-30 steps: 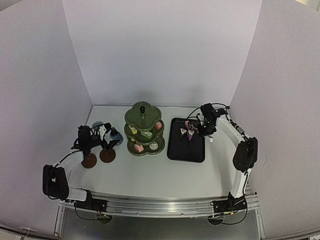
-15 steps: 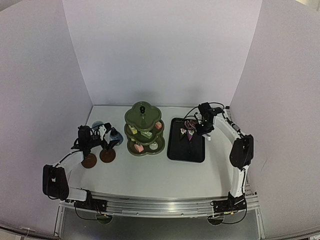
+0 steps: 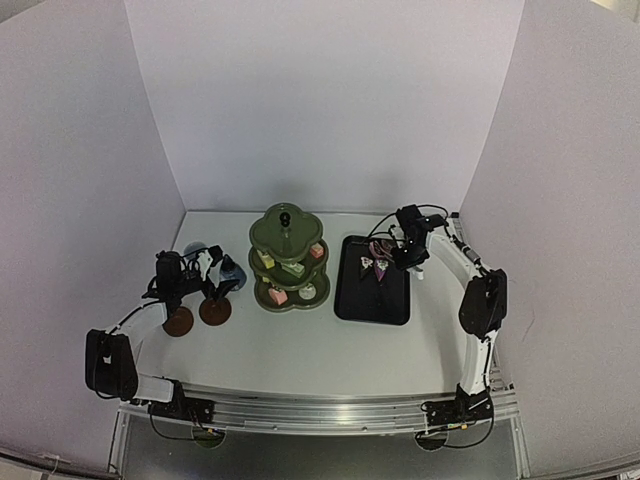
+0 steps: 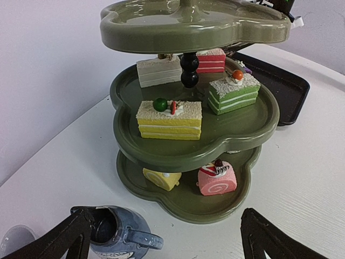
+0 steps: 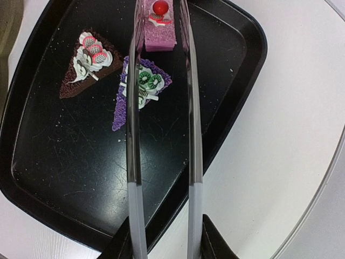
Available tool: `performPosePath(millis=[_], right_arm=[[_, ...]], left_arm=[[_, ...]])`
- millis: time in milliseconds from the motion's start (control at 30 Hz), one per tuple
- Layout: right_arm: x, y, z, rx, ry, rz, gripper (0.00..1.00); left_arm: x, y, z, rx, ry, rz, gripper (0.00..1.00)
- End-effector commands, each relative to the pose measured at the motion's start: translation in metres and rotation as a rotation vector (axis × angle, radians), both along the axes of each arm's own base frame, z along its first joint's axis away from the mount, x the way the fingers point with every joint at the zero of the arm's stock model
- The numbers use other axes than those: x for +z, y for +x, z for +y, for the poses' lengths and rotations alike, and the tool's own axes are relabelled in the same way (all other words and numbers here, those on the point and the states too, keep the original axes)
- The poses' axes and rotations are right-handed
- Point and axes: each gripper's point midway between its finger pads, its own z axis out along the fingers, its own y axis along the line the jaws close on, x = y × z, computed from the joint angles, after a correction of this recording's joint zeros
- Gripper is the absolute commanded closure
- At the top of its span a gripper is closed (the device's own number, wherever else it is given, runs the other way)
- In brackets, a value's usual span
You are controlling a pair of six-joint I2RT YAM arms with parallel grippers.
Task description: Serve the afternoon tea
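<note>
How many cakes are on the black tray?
3. On the black tray: a brown wedge, a purple wedge beside it and partly behind the tongs, and a pink slice between their arms. None appear hidden.

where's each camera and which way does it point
Top external: above and behind the bases, looking down at the table; both arms show.
Left wrist: low on left arm, facing the stand; left fingers flank the jug.
Right wrist: on the right arm, looking down the tongs onto the tray; right fingers below.
Shared: the tray shows in all three.
</note>
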Motion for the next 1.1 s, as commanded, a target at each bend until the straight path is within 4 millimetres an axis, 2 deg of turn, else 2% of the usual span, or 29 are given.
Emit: performPosePath(millis=[0, 167, 433, 500, 567, 667, 800, 967, 1067], right_arm=[[0.001, 0.006, 0.001, 0.004, 0.018, -0.011, 0.67], [-0.011, 0.009, -0.002, -0.002, 0.02, 0.016, 0.67], [-0.015, 0.011, 0.002, 0.001, 0.044, 0.028, 0.68], [-0.015, 0.011, 0.002, 0.0, 0.045, 0.027, 0.73], [-0.009, 0.013, 0.003, -0.002, 0.049, 0.012, 0.87], [0.006, 0.017, 0.003, 0.003, 0.055, -0.024, 1.0], [0.036, 0.017, 0.003, 0.019, 0.063, -0.084, 1.0], [0.092, 0.013, 0.005, 0.04, 0.105, -0.182, 1.0], [0.133, 0.014, 0.01, 0.064, 0.151, -0.262, 1.0]], left_arm=[[0.005, -0.001, 0.0, -0.004, 0.016, -0.02, 0.04], [0.006, -0.002, 0.0, -0.005, 0.017, -0.02, 0.04], [0.005, -0.002, 0.0, -0.001, 0.02, -0.019, 0.04], [0.005, -0.002, 0.001, -0.001, 0.02, -0.018, 0.04], [0.005, -0.002, 0.0, -0.002, 0.019, -0.019, 0.04], [0.006, -0.001, 0.0, 0.0, 0.02, -0.021, 0.04], [0.006, -0.001, 0.001, 0.005, 0.017, -0.022, 0.04], [0.007, 0.0, 0.001, 0.009, 0.016, -0.025, 0.04], [0.007, 0.001, 0.001, 0.008, 0.014, -0.023, 0.04]])
